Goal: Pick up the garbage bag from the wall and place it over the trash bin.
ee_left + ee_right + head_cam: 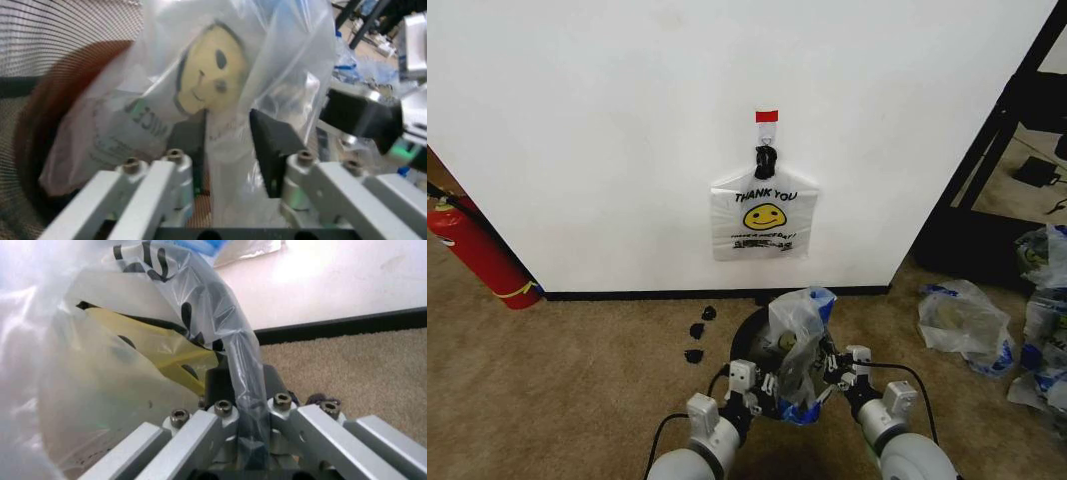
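The garbage bag [795,340], see-through with blue tips and a yellow smiley, stands bunched up over the trash bin [745,348], a small round black bin on the carpet below the wall [607,150]. My left gripper [762,385] is open around the bag's near left side. My right gripper [832,368] holds its right side. In the left wrist view the bag [213,75] runs between the fingers of the left gripper [228,140], beside the bin's mesh [60,30]. In the right wrist view the right gripper [243,385] pinches a twisted strand of the bag [220,320].
A white THANK YOU bundle [764,215] with a black knot hangs on the wall under a red tape strip [767,117]. A red fire extinguisher [477,255] leans at the left. Lumpy clear bags [962,320] and a black frame [987,150] are at the right. Small black scraps [699,330] lie by the bin.
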`<state>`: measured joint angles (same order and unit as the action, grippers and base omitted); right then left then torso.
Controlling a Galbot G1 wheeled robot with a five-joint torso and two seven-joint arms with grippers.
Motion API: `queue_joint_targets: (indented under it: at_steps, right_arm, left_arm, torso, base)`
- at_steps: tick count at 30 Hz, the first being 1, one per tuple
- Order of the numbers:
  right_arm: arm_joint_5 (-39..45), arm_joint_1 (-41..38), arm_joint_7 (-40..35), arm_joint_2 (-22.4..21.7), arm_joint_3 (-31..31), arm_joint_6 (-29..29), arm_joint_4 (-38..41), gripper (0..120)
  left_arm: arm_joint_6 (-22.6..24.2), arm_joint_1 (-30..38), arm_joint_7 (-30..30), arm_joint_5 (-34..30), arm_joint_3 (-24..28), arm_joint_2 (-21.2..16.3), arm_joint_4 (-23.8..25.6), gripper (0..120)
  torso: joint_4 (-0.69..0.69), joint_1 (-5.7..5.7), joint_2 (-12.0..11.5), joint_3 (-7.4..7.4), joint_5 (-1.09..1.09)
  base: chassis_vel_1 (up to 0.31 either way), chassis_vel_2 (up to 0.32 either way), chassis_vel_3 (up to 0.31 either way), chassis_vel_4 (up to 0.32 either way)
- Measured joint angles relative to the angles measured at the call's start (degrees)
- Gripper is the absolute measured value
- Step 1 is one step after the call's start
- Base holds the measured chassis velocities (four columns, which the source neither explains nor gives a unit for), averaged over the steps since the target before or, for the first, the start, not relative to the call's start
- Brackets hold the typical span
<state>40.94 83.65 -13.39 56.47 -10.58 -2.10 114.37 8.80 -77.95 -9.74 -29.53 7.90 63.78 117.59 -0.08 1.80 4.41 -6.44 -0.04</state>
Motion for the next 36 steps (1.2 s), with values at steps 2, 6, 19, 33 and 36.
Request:
queue_joint_targets:
  at_steps: [2,6,19,33,36]
  right_arm:
    - [-0.1,-0.2,0.3,0.1,0.0,0.1,-0.2,0]
    - [-0.7,-0.2,0.9,0.2,0.0,0.4,-0.7,0]
    - [-2.9,-0.5,2.0,0.9,1.2,0.6,-1.3,0]
    - [-4.0,-0.7,1.9,1.9,1.6,0.9,-1.5,0]
    - [-4.1,-0.7,1.8,2.1,1.6,1.0,-1.5,0]
  left_arm:
    - [-0.1,0.3,0.3,0.2,0.1,-0.2,-0.3,42]
    - [-0.2,0.6,0.6,0.2,-0.1,-0.5,-0.3,52]
    - [-0.7,2.0,0.9,-0.7,1.1,0.3,-0.5,96]
    - [-1.9,2.7,0.2,-1.2,0.7,0.6,-0.7,104]
    - [-2.2,2.9,-0.4,-1.3,0.9,0.9,-0.7,98]
  torso:
    - [0.00,0.00,0.0,0.00,0.00]
    - [0.00,0.00,0.0,0.00,0.00]
    - [0.00,0.00,0.0,0.00,0.00]
    - [0.00,0.00,0.0,0.00,0.00]
    - [0.00,0.00,0.0,0.00,0.00]
  base:
    - [0.000,0.000,0.000,0.000]
    - [0.000,0.000,0.000,0.000]
    - [0.000,0.000,0.000,0.000]
    - [0.000,0.000,0.000,0.000]
    - [0.000,0.000,0.000,0.000]
